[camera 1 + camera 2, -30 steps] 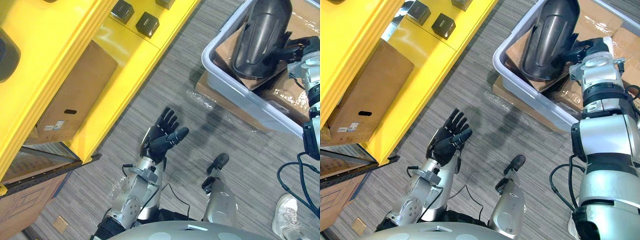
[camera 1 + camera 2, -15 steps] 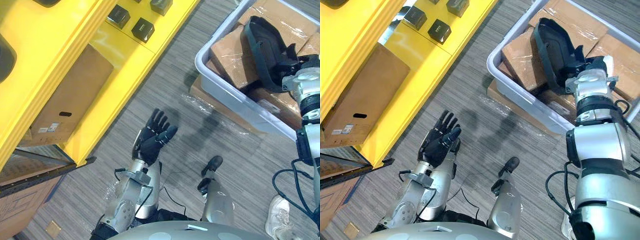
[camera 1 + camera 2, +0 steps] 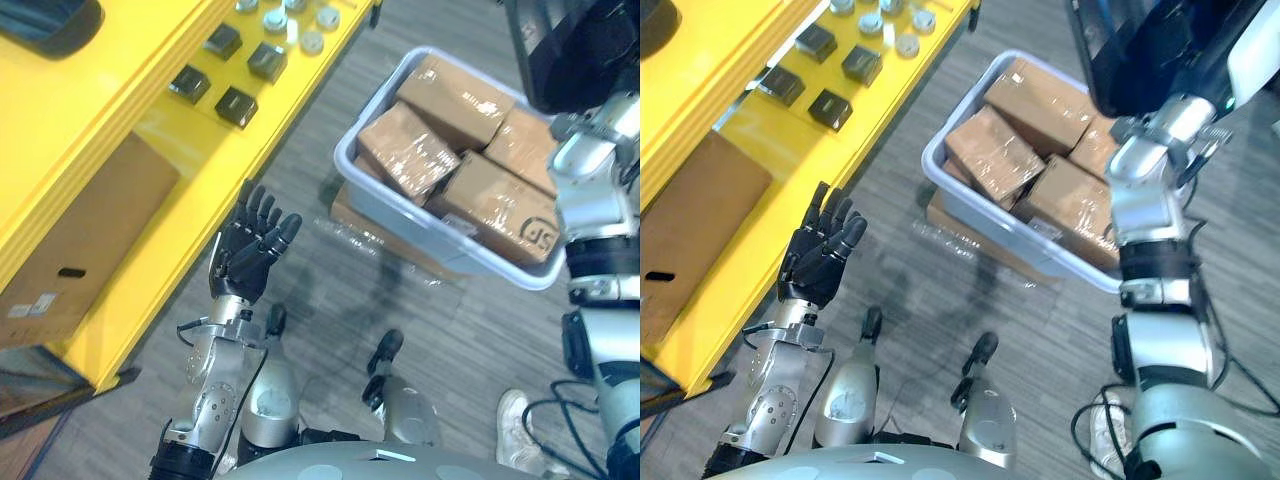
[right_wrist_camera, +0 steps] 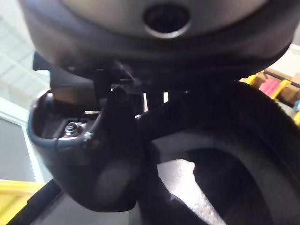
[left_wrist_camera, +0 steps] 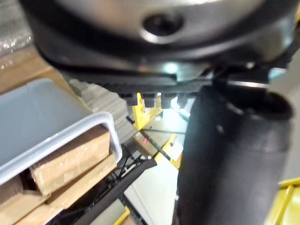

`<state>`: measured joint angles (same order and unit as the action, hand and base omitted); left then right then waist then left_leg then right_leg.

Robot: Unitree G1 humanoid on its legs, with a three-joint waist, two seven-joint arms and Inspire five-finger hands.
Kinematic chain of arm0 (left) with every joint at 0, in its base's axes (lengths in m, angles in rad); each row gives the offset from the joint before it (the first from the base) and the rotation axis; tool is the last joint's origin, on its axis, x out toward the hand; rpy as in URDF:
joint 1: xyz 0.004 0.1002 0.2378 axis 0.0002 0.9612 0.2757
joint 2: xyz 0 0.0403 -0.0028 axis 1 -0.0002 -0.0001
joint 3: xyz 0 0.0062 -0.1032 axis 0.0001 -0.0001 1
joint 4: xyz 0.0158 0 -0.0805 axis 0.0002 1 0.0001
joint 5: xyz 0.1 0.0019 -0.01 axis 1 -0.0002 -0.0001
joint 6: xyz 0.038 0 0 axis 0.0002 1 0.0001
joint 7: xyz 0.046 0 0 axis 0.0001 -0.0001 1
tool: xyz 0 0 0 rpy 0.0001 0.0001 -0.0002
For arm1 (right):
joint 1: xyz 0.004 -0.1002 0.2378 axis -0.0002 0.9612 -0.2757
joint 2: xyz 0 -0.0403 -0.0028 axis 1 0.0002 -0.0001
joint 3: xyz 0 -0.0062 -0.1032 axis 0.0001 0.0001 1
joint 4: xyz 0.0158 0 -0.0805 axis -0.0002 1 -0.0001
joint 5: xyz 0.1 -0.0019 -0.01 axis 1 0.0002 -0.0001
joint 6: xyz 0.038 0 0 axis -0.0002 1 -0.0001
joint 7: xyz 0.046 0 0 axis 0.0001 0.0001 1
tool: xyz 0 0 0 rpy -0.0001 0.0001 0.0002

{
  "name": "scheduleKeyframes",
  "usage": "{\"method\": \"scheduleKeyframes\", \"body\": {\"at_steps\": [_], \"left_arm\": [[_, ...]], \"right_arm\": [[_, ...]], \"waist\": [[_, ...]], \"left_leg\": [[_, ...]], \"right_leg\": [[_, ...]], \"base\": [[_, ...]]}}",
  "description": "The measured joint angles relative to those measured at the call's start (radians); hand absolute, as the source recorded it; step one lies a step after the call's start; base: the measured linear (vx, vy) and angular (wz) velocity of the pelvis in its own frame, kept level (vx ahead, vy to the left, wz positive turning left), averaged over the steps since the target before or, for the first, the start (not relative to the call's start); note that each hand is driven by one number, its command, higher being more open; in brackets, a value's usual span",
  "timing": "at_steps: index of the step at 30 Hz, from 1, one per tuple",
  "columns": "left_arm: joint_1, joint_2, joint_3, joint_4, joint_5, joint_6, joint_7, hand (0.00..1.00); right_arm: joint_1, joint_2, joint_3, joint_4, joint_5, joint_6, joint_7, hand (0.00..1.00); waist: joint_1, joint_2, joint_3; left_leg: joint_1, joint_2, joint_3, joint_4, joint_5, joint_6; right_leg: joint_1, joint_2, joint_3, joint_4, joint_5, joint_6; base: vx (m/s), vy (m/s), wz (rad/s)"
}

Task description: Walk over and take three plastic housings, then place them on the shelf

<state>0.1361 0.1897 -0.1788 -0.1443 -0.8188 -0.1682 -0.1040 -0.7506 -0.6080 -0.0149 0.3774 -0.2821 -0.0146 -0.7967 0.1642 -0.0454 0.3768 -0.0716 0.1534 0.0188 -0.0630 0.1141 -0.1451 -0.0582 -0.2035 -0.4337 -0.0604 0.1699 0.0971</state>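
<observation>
Plastic housing [image 3: 1160, 50], black, hangs high, clamped in the right hand [image 4: 93, 159]. The yellow shelf [image 3: 120, 110] looks the target: I'd carry it across level, above the grey bin [image 3: 400, 222], and set it clear of the small black blocks [image 3: 236, 105]. The left hand [image 3: 250, 255] stands upright beside the shelf, fingers spread, empty.

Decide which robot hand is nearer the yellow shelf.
Left. The left robot hand is open beside the shelf edge; the right robot hand holds the housing up on the far side of the bin.
</observation>
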Motion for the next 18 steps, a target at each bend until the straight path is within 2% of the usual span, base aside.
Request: {"method": "scheduleKeyframes", "body": {"at_steps": [2,5,6,10,14,18], "left_arm": [[-0.031,-0.017,-0.010,-0.007,-0.009,0.076,-0.032,1.00],[-0.088,-0.029,-0.032,-0.022,-0.018,0.133,-0.040,1.00],[-0.128,-0.038,-0.055,-0.022,-0.046,0.151,-0.040,1.00],[-0.183,-0.058,-0.089,-0.022,-0.053,0.150,-0.035,1.00],[-0.220,-0.075,-0.136,-0.022,-0.080,0.141,-0.011,1.00],[-0.238,-0.075,-0.191,-0.020,-0.073,0.142,0.011,1.00]], "right_arm": [[0.090,0.068,-0.004,-0.042,-0.068,-0.037,0.008,0.00],[0.153,0.132,0.000,-0.077,-0.100,-0.064,0.038,0.00],[0.195,0.171,0.020,-0.107,-0.106,-0.079,0.067,0.00],[0.280,0.231,0.050,-0.165,-0.103,-0.107,0.106,0.00],[0.389,0.314,0.097,-0.233,-0.092,-0.147,0.114,0.00],[0.426,0.349,0.170,-0.262,-0.052,-0.191,0.115,0.00]], "waist": [[-0.008,-0.016,-0.048],[-0.014,-0.013,-0.063],[-0.030,-0.003,-0.080],[-0.055,0.012,-0.111],[-0.088,0.021,-0.175],[-0.098,0.022,-0.204]], "left_leg": [[0.030,-0.004,0.018,-0.019,-0.001,-0.002],[0.058,-0.003,0.037,-0.019,-0.003,-0.003],[0.070,-0.003,0.046,-0.019,-0.004,-0.004],[0.097,-0.002,0.069,-0.019,-0.012,-0.007],[0.117,0.000,0.096,-0.019,-0.023,-0.005],[0.130,0.004,0.118,-0.019,-0.029,-0.005]], "right_leg": [[0.019,-0.002,0.000,-0.014,0.002,0.004],[0.040,-0.003,0.001,-0.016,0.003,0.005],[0.049,-0.003,0.002,-0.016,0.003,0.005],[0.064,-0.002,0.015,-0.017,0.002,0.005],[0.065,0.000,0.032,-0.018,0.002,0.006],[0.062,0.005,0.046,-0.024,-0.002,0.009]], "base": [[0.09,0.004,-0.11],[0.06,-0.005,-0.12],[0.01,-0.007,-0.08],[-0.01,-0.007,-0.17],[-0.02,-0.004,-0.19],[-0.04,-0.008,-0.18]]}}
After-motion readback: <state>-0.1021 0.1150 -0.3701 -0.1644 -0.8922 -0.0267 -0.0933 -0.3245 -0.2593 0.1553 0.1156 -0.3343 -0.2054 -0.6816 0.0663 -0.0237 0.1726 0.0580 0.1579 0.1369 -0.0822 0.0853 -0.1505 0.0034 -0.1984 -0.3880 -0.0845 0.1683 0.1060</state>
